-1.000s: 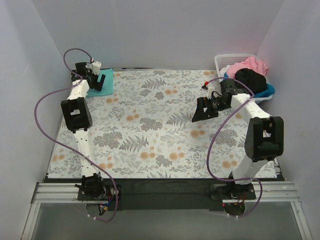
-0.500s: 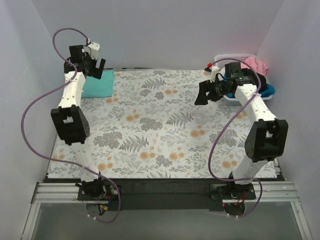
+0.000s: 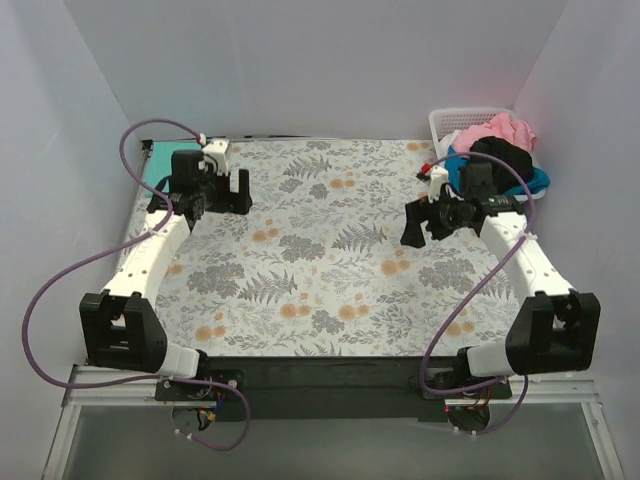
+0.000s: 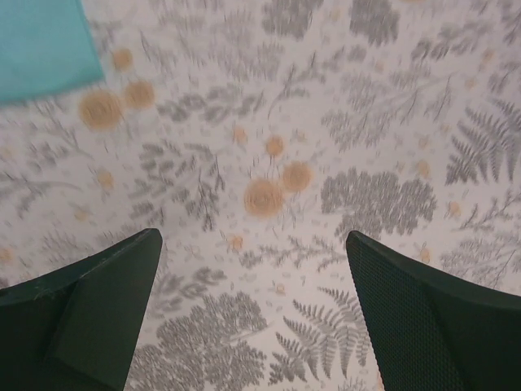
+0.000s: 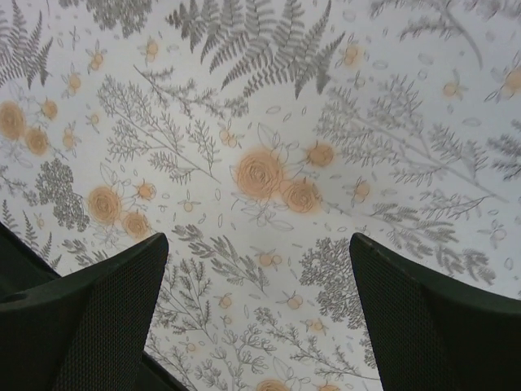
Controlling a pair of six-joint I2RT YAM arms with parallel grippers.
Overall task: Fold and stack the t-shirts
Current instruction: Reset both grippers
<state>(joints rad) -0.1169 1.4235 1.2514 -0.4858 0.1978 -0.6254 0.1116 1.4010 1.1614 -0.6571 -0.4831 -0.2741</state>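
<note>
Top external view: both my arms reach out over the table, and neither carries anything.
Left gripper: fingers spread and released with nothing between them. It hangs over printed cloth, left of centre in the overhead frame.
Right gripper: likewise spread and empty, over printed cloth right of centre.
Teal t-shirt: upper left corner of the left wrist frame. It lies flat with straight edges and looks folded. Overhead, part of it shows at upper left behind my left arm.
Pink t-shirt, black t-shirt, blue t-shirt: heaped unfolded in the white basket at upper right. Pink is at the back, black in front, and blue peeps out at the lower edge.
Step in hand (judged): fetch the next shirt from the basket. One seems done and three remain.
Doing it well: send my right arm, the nearer one. Pinch only the topmost garment and lift it clear of the rim so the others do not drag out. Lay it mid-table, then take opposite edges with both grippers.
Surface: table cloth with a grey fern and orange flower print, smooth where it shows.
Room: pale plain walls at left, back and right, and a metal rail along the bottom edge. Purple cables loop from each arm.
</note>
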